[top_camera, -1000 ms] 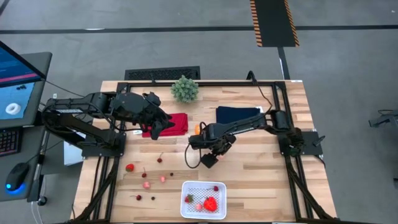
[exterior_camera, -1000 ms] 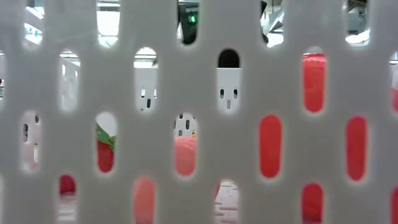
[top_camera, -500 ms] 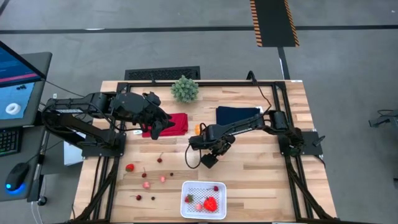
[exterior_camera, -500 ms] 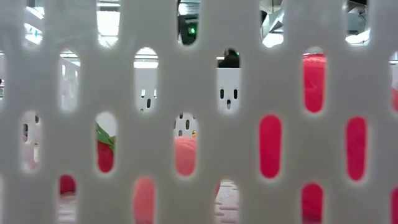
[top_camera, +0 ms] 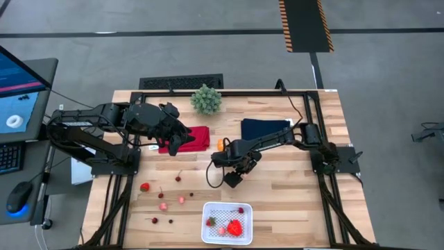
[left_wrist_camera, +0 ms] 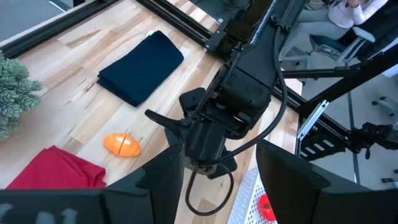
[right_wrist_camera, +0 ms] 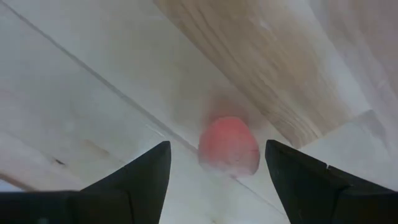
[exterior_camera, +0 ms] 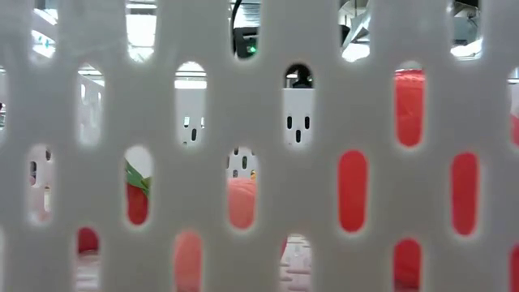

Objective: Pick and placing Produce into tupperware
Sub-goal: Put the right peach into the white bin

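Overhead, the right gripper [top_camera: 234,178] sits low over the middle of the table [top_camera: 291,187], pointed toward the near edge, with bare wood around it on the near and right sides. Its wrist view shows both fingers [right_wrist_camera: 134,180] spread apart, and a blurred pinkish-red fruit [right_wrist_camera: 229,146] lies on the wood in the gap between them, not clamped. The orange fruit [top_camera: 220,144] lies just behind that arm, between the red cloth [top_camera: 198,137] and the navy cloth [top_camera: 263,128]. The left gripper [top_camera: 182,139] hangs over the red cloth's left side, its fingers [left_wrist_camera: 166,180] apart in its own wrist view. The tupperware [top_camera: 209,212] rests at the near edge, centred, close to the lip of the table; inside it lie a red pepper piece [top_camera: 235,226], a strawberry [top_camera: 211,221], a pinkish piece [top_camera: 221,230] and a cherry [top_camera: 241,210]. Loose fruit is scattered left of the container: a strawberry [top_camera: 144,186] near the left frame rail, cherries [top_camera: 178,178] and pinkish pieces [top_camera: 182,199] toward the near-left corner. A green plant [top_camera: 206,99] stands at the far edge. The right half of the table, near side, is open wood. The low view is filled by the container's slotted white wall [exterior_camera: 268,122], red and pink shapes showing through the slots.
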Robot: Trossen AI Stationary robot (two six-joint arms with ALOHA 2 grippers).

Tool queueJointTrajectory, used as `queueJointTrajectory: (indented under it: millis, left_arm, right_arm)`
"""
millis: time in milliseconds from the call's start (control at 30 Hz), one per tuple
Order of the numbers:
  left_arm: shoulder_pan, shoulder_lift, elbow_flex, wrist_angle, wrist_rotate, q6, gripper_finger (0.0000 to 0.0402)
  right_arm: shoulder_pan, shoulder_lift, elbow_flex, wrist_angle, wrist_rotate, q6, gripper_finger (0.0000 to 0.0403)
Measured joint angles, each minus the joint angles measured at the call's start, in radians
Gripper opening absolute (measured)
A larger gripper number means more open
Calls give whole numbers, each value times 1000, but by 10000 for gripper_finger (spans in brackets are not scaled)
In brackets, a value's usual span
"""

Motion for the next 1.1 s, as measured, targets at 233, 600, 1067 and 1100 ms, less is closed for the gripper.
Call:
queueJointTrajectory:
  millis: [233, 600, 1067, 1100]
  left_arm:
    - [0, 0, 0, 0, 0, -2, 190]
    - [0, 0, 0, 0, 2, -1, 190]
    - [0, 0, 0, -17, 13, 34, 190]
    - [0, 0, 0, -25, 16, 43, 190]
  right_arm:
    - [0, 0, 0, -1, 0, 0, 243]
    - [-11, -2, 0, -4, -3, -19, 63]
    - [25, -143, 69, -42, -9, -11, 83]
    - [33, -161, 77, -42, -9, -11, 81]
